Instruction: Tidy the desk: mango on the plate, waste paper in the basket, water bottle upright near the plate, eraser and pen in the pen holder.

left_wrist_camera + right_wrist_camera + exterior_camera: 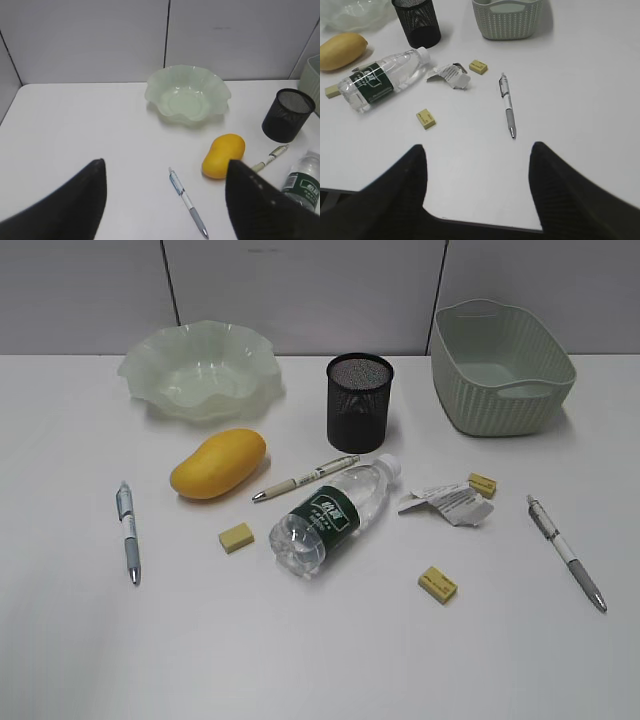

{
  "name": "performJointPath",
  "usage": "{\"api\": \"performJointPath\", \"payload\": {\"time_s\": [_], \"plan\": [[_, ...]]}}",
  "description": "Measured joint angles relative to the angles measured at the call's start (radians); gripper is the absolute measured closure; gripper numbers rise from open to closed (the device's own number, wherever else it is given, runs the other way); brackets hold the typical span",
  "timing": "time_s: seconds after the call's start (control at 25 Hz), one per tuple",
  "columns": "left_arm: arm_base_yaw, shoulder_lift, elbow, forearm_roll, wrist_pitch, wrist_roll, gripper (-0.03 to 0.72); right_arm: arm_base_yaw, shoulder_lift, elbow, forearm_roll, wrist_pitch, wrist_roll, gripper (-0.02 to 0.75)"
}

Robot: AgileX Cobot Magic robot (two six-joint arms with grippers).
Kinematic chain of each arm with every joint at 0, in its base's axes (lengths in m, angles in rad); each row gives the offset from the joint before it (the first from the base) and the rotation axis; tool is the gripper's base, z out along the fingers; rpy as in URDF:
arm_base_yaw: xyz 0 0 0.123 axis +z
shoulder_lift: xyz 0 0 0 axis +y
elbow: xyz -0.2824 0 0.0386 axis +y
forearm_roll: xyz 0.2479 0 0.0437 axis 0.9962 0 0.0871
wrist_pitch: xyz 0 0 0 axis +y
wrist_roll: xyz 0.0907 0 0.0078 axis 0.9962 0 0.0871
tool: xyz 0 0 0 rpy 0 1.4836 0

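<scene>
Presently both grippers, left [165, 200] and right [477, 185], hang wide open and empty above the desk [320, 660]; the mango [218, 464] lies beside the plate [200, 370], the water bottle [330, 516] on its side.

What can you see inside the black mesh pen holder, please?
The pen holder shows only its mesh rim; no pen sticks out. Its bottom is hidden, so an eraser inside cannot be excluded.

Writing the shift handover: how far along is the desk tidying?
Nothing looks done. The yellow-orange mango lies on the desk beside the empty wavy-rimmed green plate. The clear green-labelled water bottle lies on its side. The crumpled waste paper is outside the woven green basket. Pens and yellow erasers lie around the empty black mesh pen holder. Both claws are open, holding nothing.
</scene>
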Motion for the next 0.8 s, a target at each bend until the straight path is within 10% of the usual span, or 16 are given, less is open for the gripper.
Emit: {"api": "performJointPath", "payload": {"time_s": [0.4, 0.8], "plan": [[-0.017, 0.394, -0.126, -0.116, -0.008, 0.109, 0.126, 0.0, 0.0, 0.0, -0.001, 0.0, 0.0, 0.23], [-0.252, 0.77, -0.126, -0.064, -0.101, 0.199, 0.121, 0.0, 0.0, 0.0, -0.001, 0.0, 0.0, 0.23]]}}
